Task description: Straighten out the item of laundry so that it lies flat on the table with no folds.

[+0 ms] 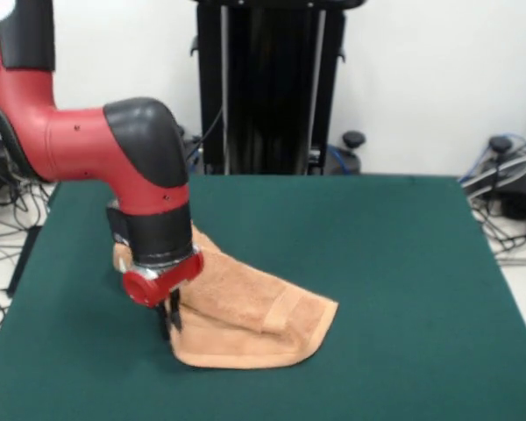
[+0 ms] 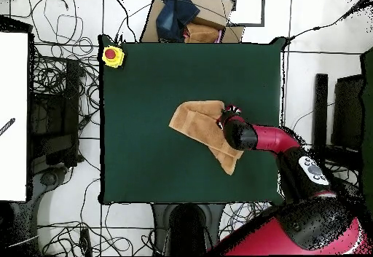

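The item of laundry point(image 1: 250, 314), an orange-tan towel, lies folded and bunched on the green table point(image 1: 377, 246), left of the middle in the front view. One woven band shows near its right corner. My gripper point(image 1: 169, 320) hangs from the red and black arm and reaches down to the towel's left front edge, touching it there. In the overhead view the towel point(image 2: 198, 123) lies near the middle of the table point(image 2: 146, 159), and the gripper point(image 2: 227, 113) is over its right edge. The arm hides part of the towel.
A yellow box with a red button point(image 2: 112, 55) sits on the table's corner in the overhead view. A cardboard box point(image 2: 197, 21) and cables lie on the floor around the table. A black stand point(image 1: 267, 88) rises behind the far edge.
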Available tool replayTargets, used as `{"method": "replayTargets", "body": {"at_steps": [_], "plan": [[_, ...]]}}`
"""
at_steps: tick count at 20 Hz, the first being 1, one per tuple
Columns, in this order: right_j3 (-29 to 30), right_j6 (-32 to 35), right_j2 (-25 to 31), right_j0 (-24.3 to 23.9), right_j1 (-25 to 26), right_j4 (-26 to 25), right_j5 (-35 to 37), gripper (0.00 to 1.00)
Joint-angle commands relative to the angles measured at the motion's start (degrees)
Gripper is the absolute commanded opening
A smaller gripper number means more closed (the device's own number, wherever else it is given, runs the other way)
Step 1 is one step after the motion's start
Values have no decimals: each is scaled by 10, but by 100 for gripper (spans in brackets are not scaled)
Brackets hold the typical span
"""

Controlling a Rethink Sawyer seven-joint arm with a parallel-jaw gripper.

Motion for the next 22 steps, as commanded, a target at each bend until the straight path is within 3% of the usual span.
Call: {"method": "replayTargets", "body": {"at_steps": [1, 4, 12, 17, 22], "plan": [[54, 205, -147, 49, -141, 51, 51, 0], [68, 193, -152, 40, -132, 74, 60, 0], [146, 191, -199, 60, -190, 124, 75, 0], [135, 180, -216, 63, -168, 139, 58, 0], [198, 217, -282, 103, -226, 162, 61, 0]]}}
